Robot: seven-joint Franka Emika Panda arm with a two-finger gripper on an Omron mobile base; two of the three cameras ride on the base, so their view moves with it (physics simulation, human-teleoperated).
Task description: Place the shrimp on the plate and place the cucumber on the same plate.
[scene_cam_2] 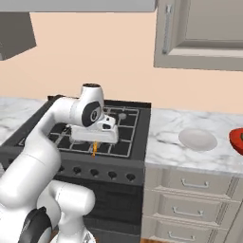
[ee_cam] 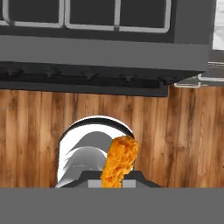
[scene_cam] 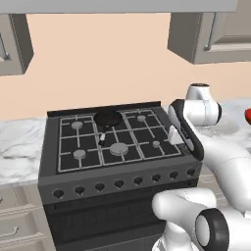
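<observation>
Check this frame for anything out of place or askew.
Nothing looks spilled or damaged. The shrimp hangs from the gripper over the stove's front edge, which fits a carry. The plate sits bare on the marble counter to the right, and the black frying pan rests on a rear burner.

In the hand view the shrimp (ee_cam: 119, 161) is cut off below by the grey band, and only the tips of the jaws gripping it show. In the right base view it is only a tiny orange sliver (scene_cam_2: 94, 148) under the hand. The red dish (scene_cam_2: 237, 140) is cropped by the right edge, and in the left base view the arm hides the table beside the stove (scene_cam: 117, 147).
</observation>
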